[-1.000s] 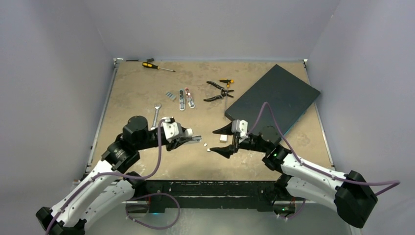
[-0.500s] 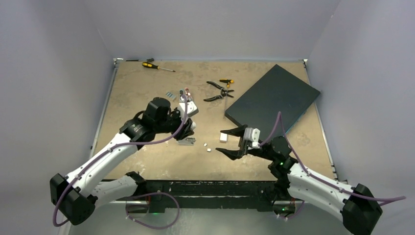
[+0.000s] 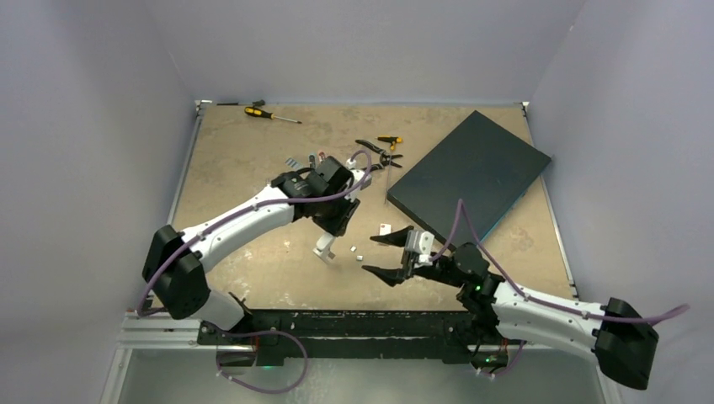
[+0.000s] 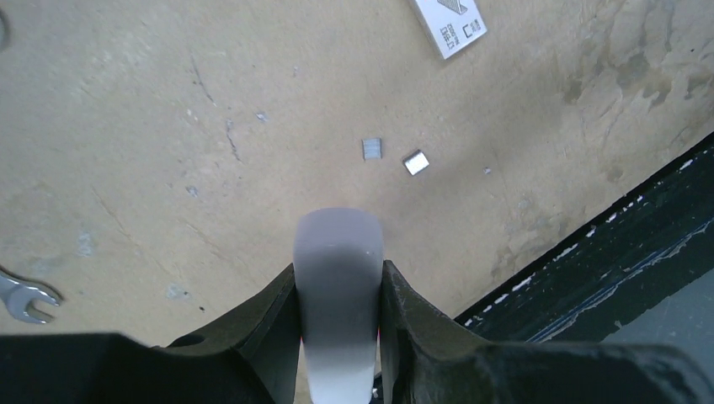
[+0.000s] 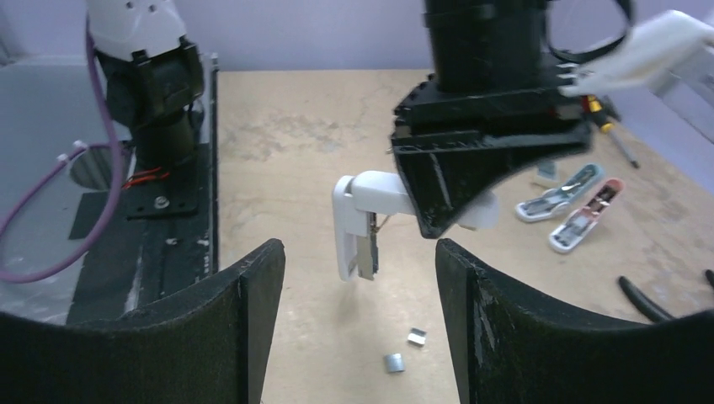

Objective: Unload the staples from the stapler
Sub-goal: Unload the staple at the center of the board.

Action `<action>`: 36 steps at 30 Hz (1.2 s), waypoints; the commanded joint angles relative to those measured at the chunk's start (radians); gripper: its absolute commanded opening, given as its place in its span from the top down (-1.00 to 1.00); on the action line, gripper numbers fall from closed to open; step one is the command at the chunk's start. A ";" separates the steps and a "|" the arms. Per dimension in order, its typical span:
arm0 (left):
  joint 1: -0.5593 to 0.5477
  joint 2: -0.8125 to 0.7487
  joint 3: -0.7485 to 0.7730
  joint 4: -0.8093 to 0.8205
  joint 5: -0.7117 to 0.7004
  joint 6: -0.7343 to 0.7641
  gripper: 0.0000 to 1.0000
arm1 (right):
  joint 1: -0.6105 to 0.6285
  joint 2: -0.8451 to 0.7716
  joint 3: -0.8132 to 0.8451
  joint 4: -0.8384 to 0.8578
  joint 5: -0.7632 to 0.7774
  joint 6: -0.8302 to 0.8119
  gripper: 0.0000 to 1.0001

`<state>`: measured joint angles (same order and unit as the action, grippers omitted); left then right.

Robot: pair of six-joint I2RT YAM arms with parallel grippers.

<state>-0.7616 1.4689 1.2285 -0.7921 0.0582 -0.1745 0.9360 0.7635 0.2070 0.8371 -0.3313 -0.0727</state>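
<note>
The table was a worn tan board inside plain grey walls, with a dark panel lying askew at its far right and pliers just beyond my arms.

My left gripper was clamped narrowly on the body of the white stapler, holding it clear above the bare tabletop. Its hinged arm hung straight down, so the open channel faced my right wrist camera. Two of the staples lay on the table below and a little to the right of the stapler, near each other but not touching. The small white box lay well apart from them, farther from me. A thin dark strip showed in the stapler's channel. I could not tell whether that was more staples or only the pusher.

My right gripper stood wide and held nothing. It hovered just right of the hanging stapler, with one finger on either side of my view of it.

As I judged it, the step was emptying the channel. Doing that well meant keeping my left grip firm on the body and the opening turned downward over bare table. Anything that came loose would then drop beside the two pieces and not scatter toward the near edge. If my right fingers went in, they needed to reach for the strip alone, closing gently, and not knock the dangling arm.
</note>
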 commanded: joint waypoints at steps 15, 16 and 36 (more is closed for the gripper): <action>-0.032 0.105 0.185 -0.130 0.071 -0.129 1.00 | 0.196 0.264 -0.106 0.341 0.311 0.064 -0.35; -0.034 0.106 0.185 -0.127 0.075 -0.132 1.00 | 0.199 0.302 -0.104 0.390 0.327 0.065 -0.38; -0.039 0.144 0.216 -0.108 0.117 -0.183 1.00 | 0.276 0.831 0.136 0.724 0.384 0.102 -0.47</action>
<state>-0.7940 1.6043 1.3922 -0.9226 0.1490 -0.3271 1.1893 1.5600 0.2829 1.4620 0.0341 0.0208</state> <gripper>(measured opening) 0.315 0.732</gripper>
